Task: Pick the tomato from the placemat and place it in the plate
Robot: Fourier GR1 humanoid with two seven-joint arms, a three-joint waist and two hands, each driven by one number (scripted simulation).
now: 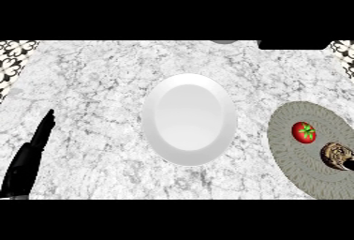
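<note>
Nothing of the task is done yet: the small red tomato with a green star-shaped calyx (304,131) lies on the round grey-green patterned placemat (304,164), at about 3 o'clock from the white oval ceramic plate (188,119) and well apart from it. The plate holds nothing. Grasping, carrying and setting down are all left.

The tomato's calyx faces up toward the viewer, so its stem axis stands roughly upright on the surface; it is nearly round (no long axis worth the name).

A brown, ornate lumpy object (335,155) lies on the placemat at 4 o'clock from the tomato, near it.

The left hand (29,154) rests open at 8 o'clock, fingers straight. A black sliver at the right edge may be the right hand (350,164); I cannot tell its state.
</note>
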